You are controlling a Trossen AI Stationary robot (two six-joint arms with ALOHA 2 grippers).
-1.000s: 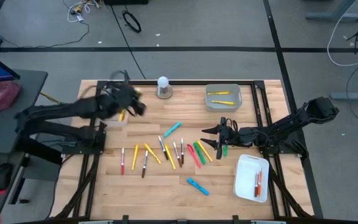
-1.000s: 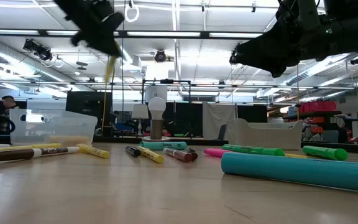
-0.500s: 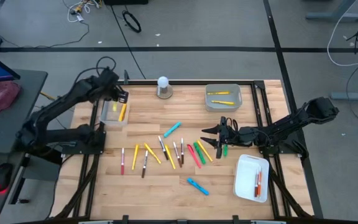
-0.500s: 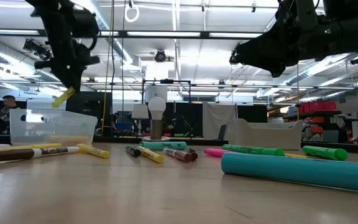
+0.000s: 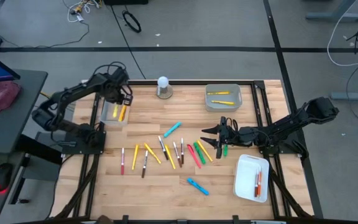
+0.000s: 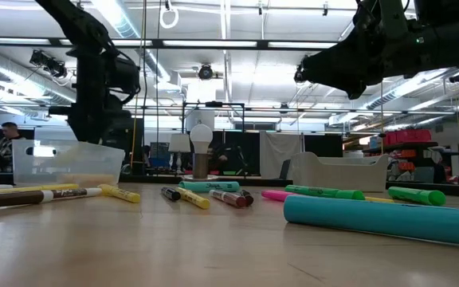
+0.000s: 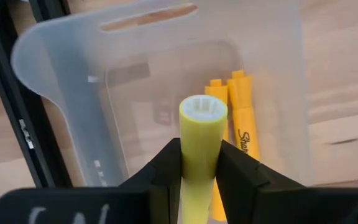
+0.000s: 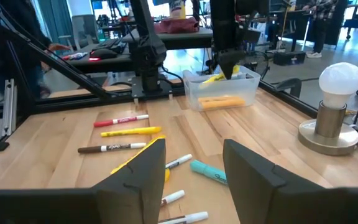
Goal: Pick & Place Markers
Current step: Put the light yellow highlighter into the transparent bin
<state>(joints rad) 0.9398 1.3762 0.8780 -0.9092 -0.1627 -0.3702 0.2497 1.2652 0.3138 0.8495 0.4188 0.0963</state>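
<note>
We are gripping a thick yellow plastic marker (image 7: 202, 124) in our left claw (image 7: 201, 163), holding it over the clear plastic rectangular tray (image 5: 113, 113) at the wooden worktop's (image 5: 166, 180) left edge, where other yellow markers (image 7: 241, 127) are lying. Our right claw (image 5: 212, 139) is hovering with fingers apart above the scattered coloured markers (image 5: 166, 149)
</note>
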